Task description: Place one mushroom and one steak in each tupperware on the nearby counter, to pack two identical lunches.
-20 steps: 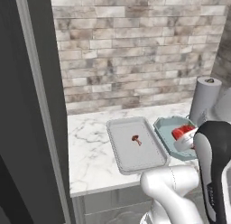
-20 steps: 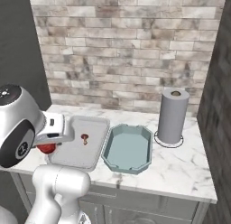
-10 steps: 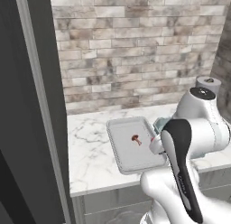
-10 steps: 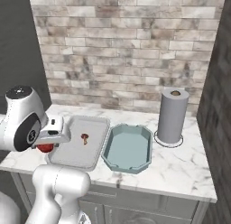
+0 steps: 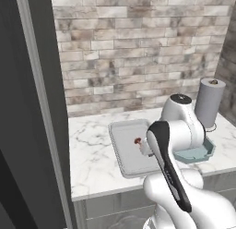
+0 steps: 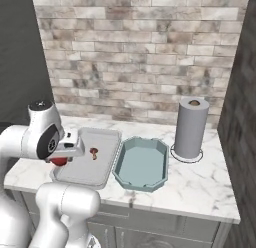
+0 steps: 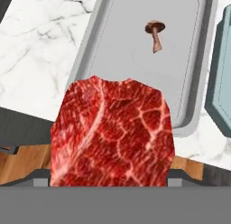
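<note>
Marble counter (image 6: 200,184) under a brick wall carries both containers side by side, with a paper towel roll (image 6: 190,128) standing at the far right. Starting at the gripper (image 6: 61,159): its jaws stand wide and are clamped on the bright red steak (image 7: 113,135), which in the hand view covers the fingertips and hangs broad and flat, its lower edge hidden at the bottom of that view. Seen from the right base view, a sliver of red pokes out beneath the hand, just at the near left corner of the light-grey tupperware (image 6: 107,169). Looking outward along the gripper, that grey container lies directly ahead, its long axis running away from the jaws, and the near rim is hidden behind the steak. One mushroom (image 7: 154,32) already lies inside it toward the far end, stem pointing back at the hand. So the steak seems to need carrying a little forward over the rim, to drop in the bare floor between rim and mushroom. Beside it to the right, the teal tupperware (image 6: 142,164) looks unfilled.
</note>
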